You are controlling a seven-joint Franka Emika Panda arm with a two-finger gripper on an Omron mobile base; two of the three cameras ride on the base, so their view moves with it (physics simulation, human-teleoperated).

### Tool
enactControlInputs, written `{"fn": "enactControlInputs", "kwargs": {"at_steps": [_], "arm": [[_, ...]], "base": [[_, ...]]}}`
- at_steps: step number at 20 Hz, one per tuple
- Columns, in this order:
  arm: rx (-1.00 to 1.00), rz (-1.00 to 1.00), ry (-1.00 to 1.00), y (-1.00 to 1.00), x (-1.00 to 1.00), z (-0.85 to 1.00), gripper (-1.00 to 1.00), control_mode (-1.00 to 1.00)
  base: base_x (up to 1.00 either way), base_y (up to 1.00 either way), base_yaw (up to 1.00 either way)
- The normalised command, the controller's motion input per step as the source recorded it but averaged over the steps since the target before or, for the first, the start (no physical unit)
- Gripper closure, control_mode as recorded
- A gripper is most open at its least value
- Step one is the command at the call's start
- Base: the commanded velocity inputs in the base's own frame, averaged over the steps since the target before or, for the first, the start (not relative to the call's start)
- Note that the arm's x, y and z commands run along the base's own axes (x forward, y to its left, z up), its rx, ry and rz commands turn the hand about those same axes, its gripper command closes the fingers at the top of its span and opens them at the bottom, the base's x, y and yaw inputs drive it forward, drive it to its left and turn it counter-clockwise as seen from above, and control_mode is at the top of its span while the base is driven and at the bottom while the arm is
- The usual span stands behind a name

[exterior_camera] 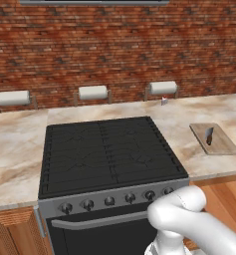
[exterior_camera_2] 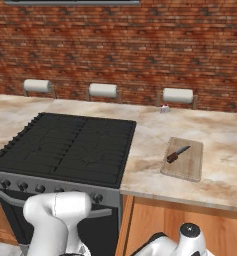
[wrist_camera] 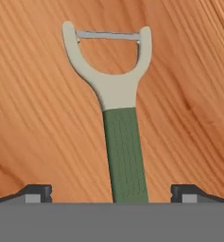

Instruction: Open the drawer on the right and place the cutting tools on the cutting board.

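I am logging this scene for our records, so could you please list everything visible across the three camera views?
Stove: one, black top with grey knob panel, set in the counter's middle.
Oven door: one, black with grey bar handle, below the knobs.
Countertop: one, beige marbled, on both sides of the stove.
Cutting board: one, light tan, on the counter right of the stove.
Knife: one, grey blade with dark brown handle, lying on the board.
Peeler: one, green handle with pale forked head, on orange-brown wood between the fingers.
Paper towel rolls: three, white, along the brick wall.
Small bottle: one, pale, near the right roll.
Brick wall: one, red-brown, behind the counter.
Arm: one, white, low in the base views.
Fingers: two, dark, spread either side of the handle.
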Motion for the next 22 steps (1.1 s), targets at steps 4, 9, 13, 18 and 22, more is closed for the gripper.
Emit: {"fn": "enactControlInputs", "kwargs": {"at_steps": [4,9,13,18,22], "arm": [[0.01,0.04,0.05,-0.25,0.0,-0.3,-1.0,-1.0],[0.02,0.04,0.0,-0.4,0.0,-0.1,-1.0,-1.0],[0.04,0.04,0.01,-0.46,0.0,-0.07,-1.0,-1.0],[0.04,0.04,0.05,-0.37,0.0,-0.21,-1.0,-1.0],[0.02,0.04,0.09,-0.13,-0.01,-0.39,-1.0,-1.0]], "base": [[0.0,0.0,0.0],[0.0,0.0,0.0],[0.0,0.0,0.0],[0.0,0.0,0.0],[0.0,0.0,0.0]]}}
